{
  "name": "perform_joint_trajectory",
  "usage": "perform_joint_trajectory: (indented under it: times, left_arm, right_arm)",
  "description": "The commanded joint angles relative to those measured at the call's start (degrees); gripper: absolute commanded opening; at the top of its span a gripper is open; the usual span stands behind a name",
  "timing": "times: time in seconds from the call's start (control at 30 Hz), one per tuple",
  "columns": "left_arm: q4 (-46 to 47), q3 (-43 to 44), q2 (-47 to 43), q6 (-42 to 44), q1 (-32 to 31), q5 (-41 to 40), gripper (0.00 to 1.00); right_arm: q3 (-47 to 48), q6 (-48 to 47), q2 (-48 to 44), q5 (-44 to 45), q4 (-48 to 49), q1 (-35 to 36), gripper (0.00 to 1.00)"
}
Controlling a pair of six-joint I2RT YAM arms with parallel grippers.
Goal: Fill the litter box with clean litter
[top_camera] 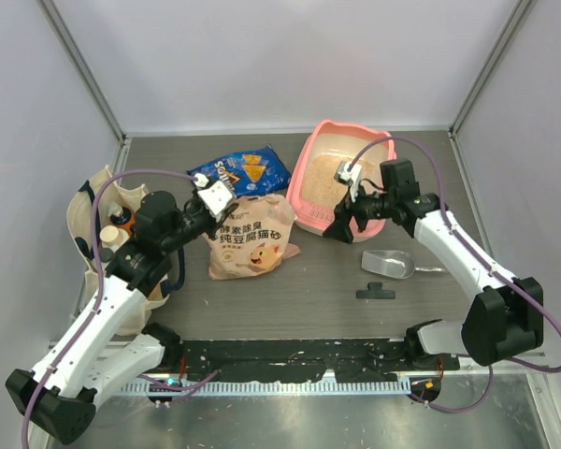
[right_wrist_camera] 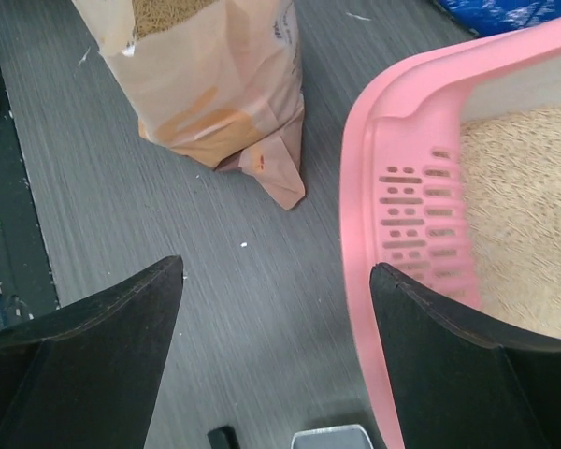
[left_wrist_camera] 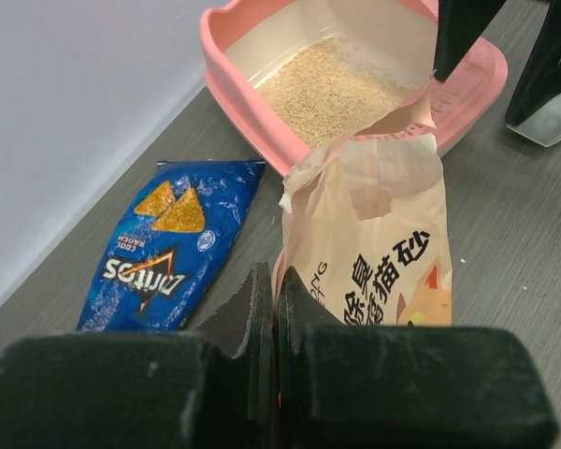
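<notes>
The pink litter box (top_camera: 320,150) sits at the back right with pale beige litter (top_camera: 341,178) spread in it. The pinkish-beige cat-print litter bag (top_camera: 252,241) rests on the table to its left, its open mouth toward the box. My left gripper (top_camera: 222,215) is shut on the bag's edge; the left wrist view shows the paper pinched between the jaws (left_wrist_camera: 276,292). My right gripper (top_camera: 338,228) is open and empty beside the box's near-left corner. In the right wrist view it (right_wrist_camera: 276,271) hangs over bare table, its right finger above the pink rim (right_wrist_camera: 363,196) by the slotted ledge (right_wrist_camera: 416,217).
A blue Doritos bag (top_camera: 243,171) lies behind the litter bag. A cream tote bag (top_camera: 92,220) stands at the left edge. A grey scoop (top_camera: 390,265) and a black clip (top_camera: 375,292) lie in front of the litter box.
</notes>
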Motion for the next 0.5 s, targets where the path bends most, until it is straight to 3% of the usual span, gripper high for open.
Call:
perform_joint_trajectory:
  times: [0.0,0.27,0.47]
  left_arm:
    - [3.86,5.03,-0.24,0.92,0.26,2.68,0.00]
    - [-1.68,9.60,0.56,2.50,0.26,0.92,0.00]
    - [-3.26,9.33,-0.24,2.24,0.26,0.05,0.00]
  right_arm:
    - [-7.34,2.88,-1.27,-1.90,23.83,3.82,0.86]
    - [-7.08,9.03,5.07,-3.04,37.17,10.86,0.85]
    - [-7.53,11.22,8.58,-3.04,41.41,15.52,0.85]
